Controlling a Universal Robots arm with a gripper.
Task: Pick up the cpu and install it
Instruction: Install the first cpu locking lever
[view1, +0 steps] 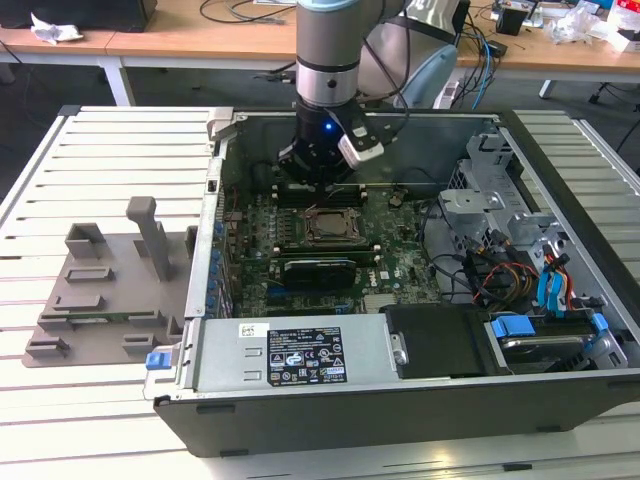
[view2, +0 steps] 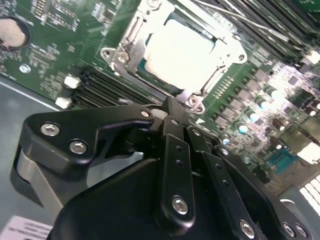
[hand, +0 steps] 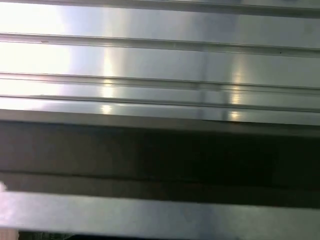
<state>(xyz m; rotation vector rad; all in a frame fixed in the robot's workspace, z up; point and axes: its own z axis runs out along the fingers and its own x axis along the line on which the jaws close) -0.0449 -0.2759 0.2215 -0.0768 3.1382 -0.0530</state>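
Note:
The cpu (view2: 177, 50) is a flat square chip with a bright silver-white top. It lies in the motherboard socket, with the metal socket frame (view2: 125, 47) around it. In the exterior view the cpu (view1: 328, 226) sits at the middle of the green board inside the open computer case. My gripper (view1: 313, 183) hangs just above the board, slightly behind the socket. In the second wrist view the black fingers meet at a point, so the gripper (view2: 172, 107) is shut. I see nothing between them, and their tip stands beside the socket's near corner, apart from the chip.
Memory slots (view1: 320, 268) flank the socket. The case (view1: 230, 125) walls surround the arm. A drive cage (view1: 500, 210) and loose cables (view1: 500, 275) fill the exterior view's right. The power supply (view1: 300, 355) lies in front. A grey plastic parts holder rests on the slatted table (hand: 160, 60).

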